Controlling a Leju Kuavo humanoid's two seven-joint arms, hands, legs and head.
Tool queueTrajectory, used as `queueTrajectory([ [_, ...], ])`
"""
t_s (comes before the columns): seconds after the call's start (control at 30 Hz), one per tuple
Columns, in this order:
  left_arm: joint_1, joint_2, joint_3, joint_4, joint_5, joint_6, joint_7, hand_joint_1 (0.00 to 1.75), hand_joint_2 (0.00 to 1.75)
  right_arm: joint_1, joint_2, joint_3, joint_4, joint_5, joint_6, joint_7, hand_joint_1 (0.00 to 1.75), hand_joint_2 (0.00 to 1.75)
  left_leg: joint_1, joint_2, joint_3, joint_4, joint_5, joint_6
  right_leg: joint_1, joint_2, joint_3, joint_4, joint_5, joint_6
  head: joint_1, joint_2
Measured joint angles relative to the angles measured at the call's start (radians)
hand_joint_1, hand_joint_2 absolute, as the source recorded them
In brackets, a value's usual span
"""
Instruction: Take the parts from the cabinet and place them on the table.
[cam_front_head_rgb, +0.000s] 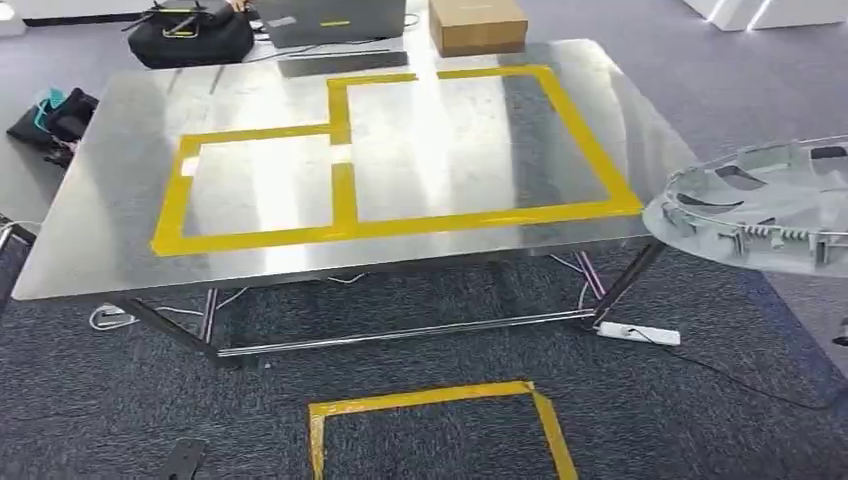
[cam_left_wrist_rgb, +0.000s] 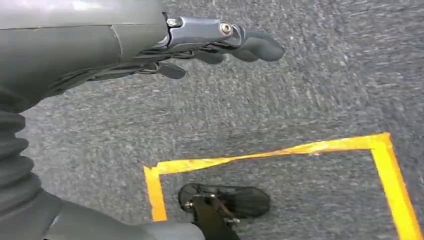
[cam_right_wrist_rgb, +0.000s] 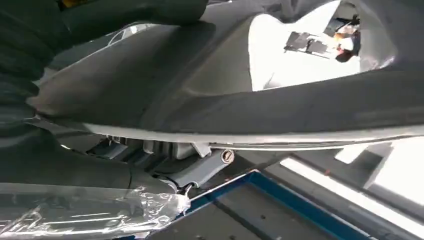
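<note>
A round grey plastic part (cam_front_head_rgb: 760, 205) with ribs and cut-outs hangs at the right edge of the head view, just off the table's right corner and above the carpet. Up close in the right wrist view, the part (cam_right_wrist_rgb: 200, 95) lies across the picture with my right hand (cam_right_wrist_rgb: 195, 170) gripping its rim from below. The steel table (cam_front_head_rgb: 110, 200) ahead carries yellow tape outlines (cam_front_head_rgb: 345, 190) with nothing inside them. My left hand (cam_left_wrist_rgb: 200, 45) hangs over the grey carpet, fingers stretched out and holding nothing.
A yellow tape square (cam_front_head_rgb: 440, 400) marks the carpet in front of the table. A white power strip (cam_front_head_rgb: 640, 334) and cables lie by the table's right leg. Beyond the far edge sit a cardboard box (cam_front_head_rgb: 477, 24), a laptop (cam_front_head_rgb: 330, 20) and a black bag (cam_front_head_rgb: 190, 35).
</note>
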Motion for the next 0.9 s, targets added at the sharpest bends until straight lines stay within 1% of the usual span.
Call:
queueTrajectory([
  [0.03, 0.0, 0.0, 0.0, 0.0, 0.0, 0.0, 0.0, 0.0, 1.75, -0.001, -0.001, 0.0, 0.001, 0.0, 0.0, 0.0, 1.75, 1.75, 0.005, -0.003, 0.013, -0.005, 0.0, 0.006, 0.0, -0.003, 0.009, -0.007, -0.008, 0.005, 0.001, 0.0],
  [0.07, 0.002, -0.001, 0.0, 0.0, 0.0, 0.0, 0.0, 0.0, 1.75, 0.0, -0.001, 0.0, 0.002, 0.0, 0.0, 0.0, 1.75, 1.75, 0.008, -0.006, 0.026, -0.013, -0.003, 0.01, 0.0, -0.008, -0.007, 0.02, -0.014, 0.005, 0.006, 0.0],
  [0.1, 0.001, 0.0, 0.0, 0.0, 0.0, 0.0, 0.0, 0.0, 1.75, -0.007, -0.001, 0.0, 0.002, 0.0, 0.0, 0.0, 1.75, 1.75, 0.007, -0.005, 0.033, -0.013, -0.009, 0.018, 0.001, -0.008, -0.038, 0.079, -0.023, 0.002, 0.012, 0.0],
  [0.13, 0.001, 0.001, 0.0, 0.0, 0.0, 0.0, 0.0, 0.0, 1.75, -0.008, -0.001, 0.001, 0.002, -0.001, 0.0, 0.0, 1.75, 1.75, 0.007, -0.006, 0.038, -0.013, -0.014, 0.02, 0.002, -0.007, -0.085, 0.156, -0.043, 0.001, 0.013, 0.0],
  [0.17, 0.002, 0.001, 0.0, 0.0, 0.0, 0.0, 0.0, 0.0, 1.75, -0.006, -0.001, 0.002, 0.002, 0.0, 0.0, 0.0, 1.75, 1.75, 0.005, -0.006, 0.046, -0.013, -0.023, 0.021, 0.002, -0.007, -0.135, 0.233, -0.074, 0.0, 0.013, 0.0],
  [0.2, 0.003, 0.0, 0.0, 0.0, 0.0, 0.0, 0.0, 0.0, 1.75, -0.006, -0.001, 0.006, 0.003, 0.0, 0.0, 0.0, 1.75, 1.75, 0.003, -0.007, 0.057, -0.013, -0.033, 0.023, 0.003, -0.007, -0.177, 0.288, -0.106, 0.0, 0.015, 0.0],
  [0.23, 0.006, -0.001, 0.0, 0.0, 0.0, 0.0, 0.0, 0.0, 1.75, -0.005, -0.001, 0.009, 0.004, 0.0, 0.0, 0.0, 1.75, 1.75, 0.002, -0.007, 0.07, -0.013, -0.043, 0.023, 0.003, -0.007, -0.201, 0.303, -0.116, 0.002, 0.014, 0.0],
  [0.27, 0.008, -0.002, 0.0, 0.0, 0.0, 0.0, 0.0, 0.0, 1.75, -0.003, -0.001, 0.013, 0.005, 0.0, 0.001, 0.0, 1.75, 1.75, 0.001, -0.009, 0.085, -0.013, -0.054, 0.023, 0.003, -0.007, -0.207, 0.281, -0.106, 0.005, 0.014, 0.0],
  [0.3, 0.008, -0.003, 0.0, 0.0, 0.0, 0.0, 0.0, 0.0, 1.75, -0.001, -0.001, 0.014, 0.006, 0.0, 0.001, 0.0, 1.75, 1.75, 0.002, -0.01, 0.105, -0.013, -0.067, 0.022, 0.003, -0.007, -0.196, 0.221, -0.068, 0.005, 0.015, 0.0],
  [0.33, 0.008, -0.003, 0.0, 0.0, 0.0, 0.0, 0.0, 0.0, 1.75, -0.001, -0.001, 0.014, 0.006, 0.0, 0.001, 0.0, 1.75, 1.75, 0.002, -0.011, 0.125, -0.013, -0.081, 0.019, 0.002, -0.008, -0.176, 0.14, -0.008, 0.007, 0.015, 0.0],
  [0.37, 0.008, -0.003, 0.0, 0.0, 0.0, 0.0, 0.0, 0.0, 1.75, -0.003, -0.001, 0.014, 0.006, 0.0, 0.001, 0.0, 1.75, 1.75, 0.001, -0.011, 0.141, -0.013, -0.095, 0.014, 0.0, -0.01, -0.158, 0.059, 0.076, 0.009, 0.015, 0.0],
  [0.4, 0.008, -0.003, 0.0, 0.0, 0.0, 0.0, 0.0, 0.0, 1.75, -0.004, 0.001, 0.016, 0.008, 0.0, 0.001, 0.0, 1.75, 1.75, -0.005, -0.01, 0.145, -0.011, -0.108, 0.008, 0.003, -0.013, -0.158, 0.027, 0.131, 0.01, 0.018, 0.0],
  [0.43, 0.005, -0.002, 0.0, 0.0, 0.0, 0.0, 0.0, 0.0, 1.75, -0.006, 0.004, 0.019, 0.008, 0.0, 0.001, 0.0, 1.75, 1.75, -0.006, -0.01, 0.144, -0.014, -0.114, 0.005, 0.004, -0.015, -0.147, 0.026, 0.081, -0.008, 0.016, 0.0],
  [0.47, 0.005, -0.002, 0.0, 0.0, 0.0, 0.0, 0.001, 0.0, 1.75, -0.003, 0.003, 0.019, 0.008, 0.0, 0.0, 0.0, 1.75, 1.75, -0.005, -0.008, 0.148, -0.02, -0.118, -0.001, 0.008, -0.01, -0.147, 0.026, 0.104, -0.017, 0.011, 0.0],
  [0.5, 0.004, -0.002, 0.0, 0.0, 0.0, 0.0, 0.001, 0.0, 1.75, -0.003, 0.003, 0.019, 0.009, 0.0, 0.0, 0.0, 1.75, 1.75, -0.005, -0.007, 0.156, -0.014, -0.114, -0.007, 0.007, -0.01, -0.147, 0.024, 0.097, -0.025, 0.014, 0.0],
  [0.53, 0.002, 0.0, 0.0, 0.0, 0.0, 0.0, 0.001, 0.0, 1.75, -0.005, 0.003, 0.019, 0.009, 0.0, 0.0, 0.0, 1.75, 1.75, -0.005, -0.008, 0.157, -0.013, -0.115, -0.01, 0.002, -0.008, -0.135, 0.024, 0.094, -0.031, 0.011, 0.0],
  [0.57, 0.001, 0.002, 0.0, 0.0, 0.0, 0.0, 0.001, 0.0, 1.75, -0.003, 0.003, 0.018, 0.01, -0.001, 0.001, 0.0, 1.75, 1.75, -0.005, -0.006, 0.144, 0.018, -0.107, -0.016, -0.001, -0.007, -0.127, 0.018, 0.09, -0.034, 0.011, 0.0],
  [0.6, -0.002, 0.0, 0.0, 0.0, 0.0, 0.0, 0.001, 0.0, 1.75, -0.002, 0.003, 0.019, 0.01, -0.001, 0.002, 0.0, 1.75, 1.75, -0.003, -0.005, 0.102, 0.087, -0.098, -0.027, -0.002, -0.008, -0.118, 0.015, 0.084, -0.041, 0.006, 0.0],
  [0.63, -0.003, -0.001, 0.0, 0.0, 0.0, -0.001, 0.0, 0.0, 1.75, -0.004, 0.003, 0.018, 0.01, -0.002, 0.002, 0.0, 1.75, 1.75, 0.002, -0.005, 0.047, 0.164, -0.113, -0.036, -0.003, -0.008, -0.113, 0.014, 0.078, -0.043, 0.005, 0.0],
  [0.67, -0.002, -0.001, 0.0, 0.0, 0.0, -0.001, 0.0, 0.0, 1.75, -0.005, 0.003, 0.018, 0.01, -0.004, 0.002, 0.001, 1.75, 1.75, 0.007, -0.004, -0.011, 0.238, -0.154, -0.041, -0.003, -0.006, -0.104, 0.013, 0.068, -0.044, 0.005, 0.0],
  [0.7, -0.001, -0.001, 0.0, 0.0, 0.0, 0.0, 0.001, 0.0, 1.75, -0.003, 0.003, 0.019, 0.01, -0.005, 0.002, 0.001, 1.75, 1.75, 0.009, -0.004, -0.045, 0.275, -0.19, -0.044, -0.003, -0.006, -0.095, 0.012, 0.06, -0.045, 0.006, 0.0],
  [0.73, 0.002, -0.001, 0.0, 0.0, 0.0, 0.001, 0.001, 0.0, 1.75, 0.0, 0.003, 0.021, 0.01, -0.006, 0.002, 0.0, 1.75, 1.75, 0.009, -0.004, -0.071, 0.289, -0.215, -0.044, -0.003, -0.006, -0.083, 0.012, 0.05, -0.045, 0.005, 0.0],
  [0.77, 0.004, -0.001, 0.0, 0.0, -0.001, 0.002, 0.001, 0.0, 1.75, 0.005, 0.003, 0.024, 0.01, -0.006, 0.002, 0.0, 1.75, 1.75, 0.009, -0.004, -0.081, 0.275, -0.213, -0.042, -0.003, -0.005, -0.067, 0.012, 0.039, -0.044, 0.005, 0.0],
  [0.8, 0.004, -0.001, 0.0, 0.0, -0.001, 0.002, 0.001, 0.0, 1.75, 0.01, 0.003, 0.026, 0.01, -0.006, 0.002, 0.0, 1.75, 1.75, 0.008, -0.004, -0.078, 0.235, -0.183, -0.038, -0.003, -0.006, -0.05, 0.01, 0.028, -0.043, 0.006, 0.0],
  [0.83, 0.005, 0.0, 0.0, 0.0, -0.001, 0.002, 0.001, 0.0, 1.75, 0.011, 0.003, 0.028, 0.01, -0.006, 0.002, 0.0, 1.75, 1.75, 0.006, -0.004, -0.065, 0.168, -0.123, -0.03, -0.002, -0.007, -0.032, 0.008, 0.017, -0.041, 0.005, 0.0],
  [0.87, 0.005, 0.0, 0.0, 0.0, -0.001, 0.002, 0.001, 0.0, 1.75, 0.01, 0.003, 0.029, 0.01, -0.006, 0.002, 0.0, 1.75, 1.75, 0.003, -0.004, -0.053, 0.114, -0.069, -0.022, -0.001, -0.007, -0.019, 0.006, 0.009, -0.04, 0.005, 0.0],
  [0.9, 0.009, 0.003, 0.0, 0.0, -0.001, 0.003, 0.0, 0.0, 1.75, 0.012, 0.004, 0.033, 0.01, -0.005, 0.003, 0.0, 1.75, 1.75, -0.005, 0.0, -0.037, 0.029, 0.029, -0.003, -0.003, -0.007, -0.007, -0.002, -0.002, -0.035, 0.007, 0.0],
])
